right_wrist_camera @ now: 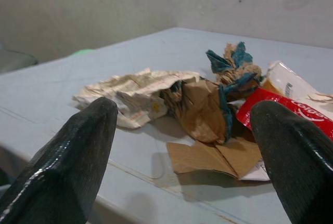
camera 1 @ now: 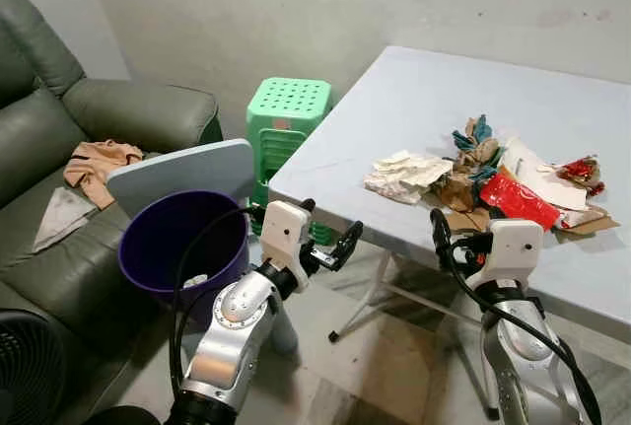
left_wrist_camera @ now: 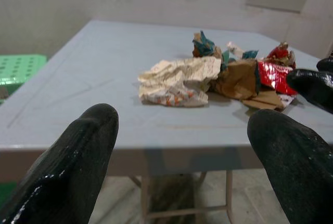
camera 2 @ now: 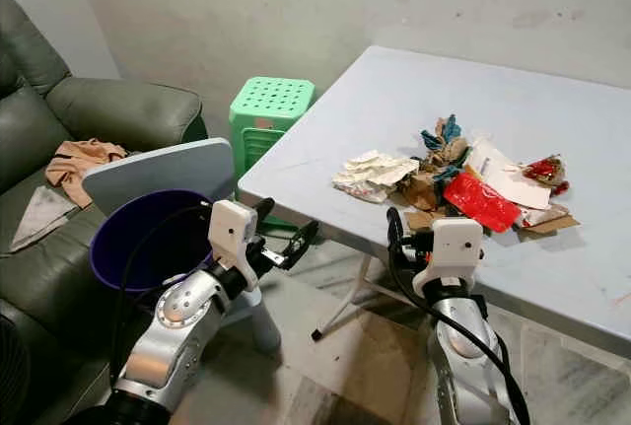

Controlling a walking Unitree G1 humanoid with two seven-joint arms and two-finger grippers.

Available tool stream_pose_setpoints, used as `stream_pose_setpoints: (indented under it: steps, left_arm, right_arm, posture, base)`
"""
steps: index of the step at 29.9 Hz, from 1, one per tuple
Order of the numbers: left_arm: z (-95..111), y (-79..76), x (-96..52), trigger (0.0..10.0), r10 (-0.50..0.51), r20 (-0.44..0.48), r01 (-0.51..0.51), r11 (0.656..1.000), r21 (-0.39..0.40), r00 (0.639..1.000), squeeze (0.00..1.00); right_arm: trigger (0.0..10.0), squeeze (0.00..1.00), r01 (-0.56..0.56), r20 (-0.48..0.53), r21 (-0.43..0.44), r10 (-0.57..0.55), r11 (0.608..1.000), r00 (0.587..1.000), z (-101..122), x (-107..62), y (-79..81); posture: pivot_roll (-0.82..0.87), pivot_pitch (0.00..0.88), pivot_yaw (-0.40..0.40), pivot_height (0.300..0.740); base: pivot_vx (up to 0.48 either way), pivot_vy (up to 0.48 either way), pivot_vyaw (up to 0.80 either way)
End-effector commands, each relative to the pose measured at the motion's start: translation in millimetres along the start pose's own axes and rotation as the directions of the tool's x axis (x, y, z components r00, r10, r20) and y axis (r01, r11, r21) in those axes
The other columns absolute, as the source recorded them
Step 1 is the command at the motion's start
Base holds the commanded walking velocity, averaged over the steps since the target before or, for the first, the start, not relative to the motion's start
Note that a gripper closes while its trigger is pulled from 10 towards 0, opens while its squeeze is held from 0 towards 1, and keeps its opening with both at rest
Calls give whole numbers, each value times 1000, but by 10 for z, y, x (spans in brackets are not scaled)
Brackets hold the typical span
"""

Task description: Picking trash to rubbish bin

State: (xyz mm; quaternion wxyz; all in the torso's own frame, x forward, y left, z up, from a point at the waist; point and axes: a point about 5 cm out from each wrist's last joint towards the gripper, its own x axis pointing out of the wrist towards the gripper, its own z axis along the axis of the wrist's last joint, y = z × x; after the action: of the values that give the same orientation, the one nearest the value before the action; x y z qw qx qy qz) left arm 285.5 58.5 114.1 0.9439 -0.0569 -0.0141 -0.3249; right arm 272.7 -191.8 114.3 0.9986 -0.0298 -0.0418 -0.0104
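Black fingers of the left gripper [camera 1: 328,246] stand apart, empty, in front of the near edge of the pale grey folding table [camera 1: 414,109]. At three o'clock from it, the right gripper [camera 1: 446,238] is spread likewise, empty, at the table edge. Beyond, at twelve o'clock from the right gripper, lies the trash: crumpled cream paper [camera 1: 406,175], brown cardboard scraps [right_wrist_camera: 216,157], a red foil wrapper [camera 1: 519,200], teal-and-tan wadded paper [camera 1: 475,141]. At nine o'clock, the purple round rubbish bin [camera 1: 148,247] stands beside the green leather sofa [camera 1: 118,114]. Farther off stands a green plastic stool [camera 1: 286,109].
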Motion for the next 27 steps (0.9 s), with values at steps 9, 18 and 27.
stream_pose_setpoints:
  steps: [9, 18, 27]
  left_arm:
    - [109, 27, -4, 10000, -34, 9, 34, 999, 21, 999, 0]
    - [249, -60, 114, 10000, -131, 37, 129, 990, 53, 991, 0]
    - [398, -220, 66, 10000, -229, 70, 228, 973, 23, 971, 0]
  right_arm:
    - [10000, 0, 60, -33, -58, -62, 997, 998, -19, 179, -220]
    - [10000, 0, 55, -25, -81, -57, 995, 998, 11, 387, -275]
    - [10000, 0, -3, -12, -67, 2, 998, 1000, 82, 558, -353]
  posture:
    - [11, 90, 28, 740]
    - [28, 128, 26, 740]
    - [57, 210, 34, 740]
  base:
    - [0, 0, 0]
    - [0, 0, 0]
    - [0, 0, 0]
